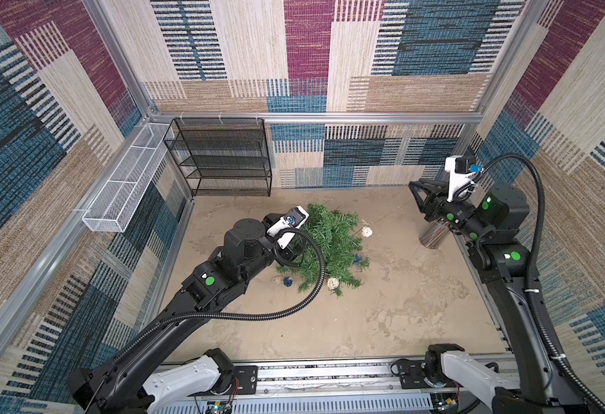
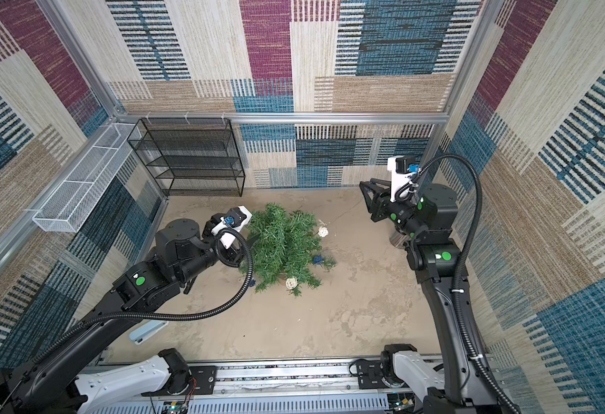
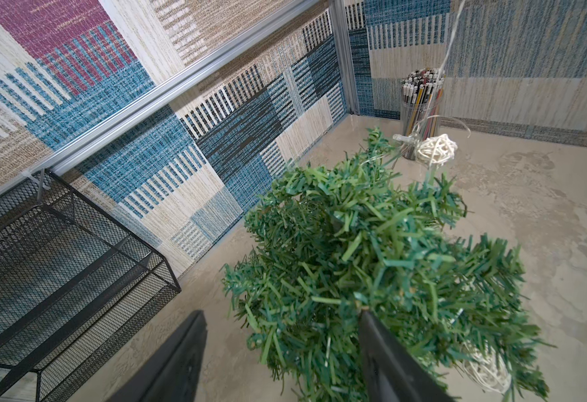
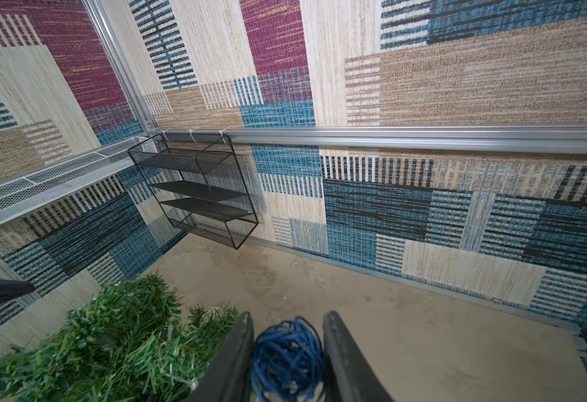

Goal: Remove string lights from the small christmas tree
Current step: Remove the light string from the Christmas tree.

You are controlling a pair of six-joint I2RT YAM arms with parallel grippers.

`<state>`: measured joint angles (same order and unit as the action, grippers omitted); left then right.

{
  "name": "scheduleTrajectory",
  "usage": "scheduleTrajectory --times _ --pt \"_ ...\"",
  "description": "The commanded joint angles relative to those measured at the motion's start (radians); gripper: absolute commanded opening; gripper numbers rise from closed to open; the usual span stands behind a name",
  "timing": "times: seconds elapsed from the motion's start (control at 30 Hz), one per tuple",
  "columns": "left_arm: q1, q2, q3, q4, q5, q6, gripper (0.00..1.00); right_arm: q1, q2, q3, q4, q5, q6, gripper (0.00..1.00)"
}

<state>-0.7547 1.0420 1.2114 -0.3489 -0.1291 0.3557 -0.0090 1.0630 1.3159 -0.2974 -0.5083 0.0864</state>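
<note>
Blue string lights (image 4: 286, 358) ball clenched in right end effector (image 4: 288, 315), left end effector (image 3: 281, 313) released beside tree (image 3: 372, 243)

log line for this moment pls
left gripper: open, one finger against christmas tree | right gripper: shut on string lights blue ball, aloft | cream balls at tree

Robot lab test cell, not home. My arms bolted to mounting rail (image 1: 329, 374); aluminium frame (image 1: 329, 117) boxes me in; carpet-print wall panels (image 1: 308, 43); black mesh shelf (image 1: 222, 157) zip-tied to frame; exposed wiring (image 1: 234, 389) at front.
</note>
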Motion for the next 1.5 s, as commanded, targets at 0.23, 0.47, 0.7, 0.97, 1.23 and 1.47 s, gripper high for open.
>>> scheduleTrajectory --times 0.23,0.47,0.7,0.97,1.23,1.47 --pt "0.000 0.066 0.153 -0.009 0.037 0.080 0.71 -0.034 0.145 0.168 0.261 -0.183 0.174 0.36" --pt "0.001 0.159 0.275 -0.027 0.121 0.178 0.71 0.029 0.241 0.276 0.368 -0.231 0.249 0.36" --pt "0.011 0.321 0.420 -0.060 0.263 0.259 0.72 0.045 0.331 0.322 0.565 -0.270 0.367 0.36" --pt "0.034 0.493 0.576 -0.045 0.366 0.250 0.73 0.078 0.440 0.388 0.726 -0.314 0.482 0.36" --pt "0.048 0.647 0.715 -0.066 0.460 0.215 0.73 0.107 0.515 0.453 0.795 -0.339 0.540 0.36" --pt "0.049 0.723 0.781 -0.061 0.549 0.169 0.72 0.140 0.548 0.464 0.817 -0.344 0.551 0.36"
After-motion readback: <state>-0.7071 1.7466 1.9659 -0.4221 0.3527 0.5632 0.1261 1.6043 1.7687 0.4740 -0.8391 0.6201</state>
